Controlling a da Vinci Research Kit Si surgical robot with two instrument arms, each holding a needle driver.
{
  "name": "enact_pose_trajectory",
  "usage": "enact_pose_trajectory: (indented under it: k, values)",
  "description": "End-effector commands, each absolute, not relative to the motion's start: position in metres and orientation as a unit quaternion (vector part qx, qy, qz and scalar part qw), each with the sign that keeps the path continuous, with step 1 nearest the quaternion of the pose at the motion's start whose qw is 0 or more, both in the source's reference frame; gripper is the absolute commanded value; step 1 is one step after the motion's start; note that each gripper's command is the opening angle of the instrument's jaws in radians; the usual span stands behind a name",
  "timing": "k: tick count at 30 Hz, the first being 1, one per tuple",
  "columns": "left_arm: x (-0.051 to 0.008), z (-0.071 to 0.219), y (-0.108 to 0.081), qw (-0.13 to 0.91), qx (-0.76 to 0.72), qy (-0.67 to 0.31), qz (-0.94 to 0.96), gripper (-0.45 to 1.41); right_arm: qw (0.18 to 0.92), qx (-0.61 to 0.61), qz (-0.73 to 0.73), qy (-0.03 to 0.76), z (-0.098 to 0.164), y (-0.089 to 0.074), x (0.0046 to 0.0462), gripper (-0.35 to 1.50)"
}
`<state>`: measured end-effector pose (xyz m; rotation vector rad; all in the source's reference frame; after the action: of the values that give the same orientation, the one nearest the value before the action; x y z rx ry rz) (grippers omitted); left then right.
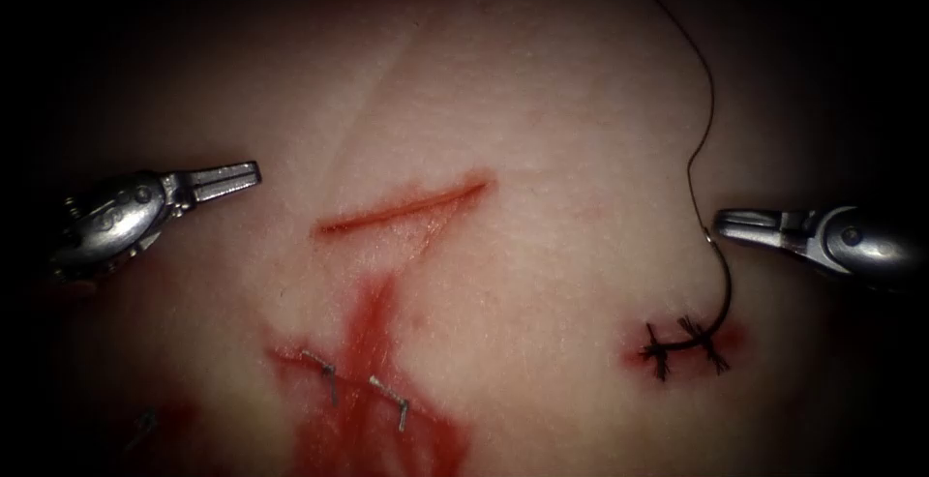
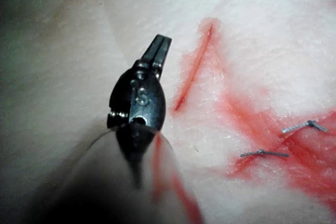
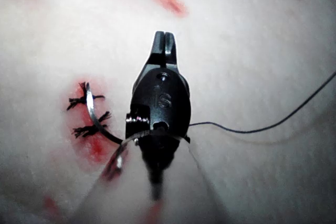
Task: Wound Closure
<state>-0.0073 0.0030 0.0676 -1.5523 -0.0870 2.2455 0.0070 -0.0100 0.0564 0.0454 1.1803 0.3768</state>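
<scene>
Cut, a thin red slanting slit point(image 1: 402, 208), lying just left of frame centre in the pale pork-belly tissue point(image 1: 581, 100). No stitch across it, so closing it looks barely begun.

Over to the lower right: small red patch with frayed black stitch ends point(image 1: 682, 346), and the curved steel needle point(image 1: 726, 288) arcing down onto them. Cannot tell whether its point is in the tissue or just resting on it. Thin dark thread point(image 1: 711, 100) trailing from it up to the frame's top edge.

Left arm's silver needle driver point(image 1: 254, 173) at mid-left, well clear of the cut, jaws pressed together, gripping nothing. Right arm's silver needle driver point(image 1: 721, 223) at mid-right, jaws closed too. Nothing seen between them, thread passing just beneath the tip.

Lower centre: smeared red fluid point(image 1: 377, 429) with short grey wire-like pieces point(image 1: 392, 402) lying in it.

Beyond the tissue's edges, darkness; surface and room impossible to make out.
</scene>
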Motion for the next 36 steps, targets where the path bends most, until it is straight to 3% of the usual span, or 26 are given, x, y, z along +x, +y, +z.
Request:
enact_pose_trajectory:
  k: [1,17,27,30,32,36]
  values:
    - [-0.0078,0.068,0.003,0.203,-0.557,-0.031,0.805,-0.45,0.813,0.023,0.176,0.554,0.057,-0.010,0.0077,-0.35]
    - [-0.0086,0.068,0.003,0.197,-0.566,-0.041,0.799,-0.45,0.811,0.022,0.176,0.558,0.056,-0.010,0.0071,-0.35]
    - [-0.0130,0.067,0.002,0.196,-0.579,-0.052,0.790,-0.45,0.804,0.019,0.186,0.565,0.054,-0.010,0.0078,-0.35]
    - [-0.0153,0.067,0.001,0.199,-0.584,-0.056,0.785,-0.33,0.804,0.020,0.189,0.564,0.053,-0.010,0.0083,-0.35]
    - [-0.0170,0.067,0.001,0.198,-0.586,-0.054,0.784,-0.27,0.804,0.021,0.191,0.563,0.053,-0.010,0.0085,-0.10]
    - [-0.0203,0.068,0.000,0.193,-0.585,-0.066,0.785,-0.08,0.801,0.020,0.195,0.565,0.052,-0.010,0.0084,-0.10]
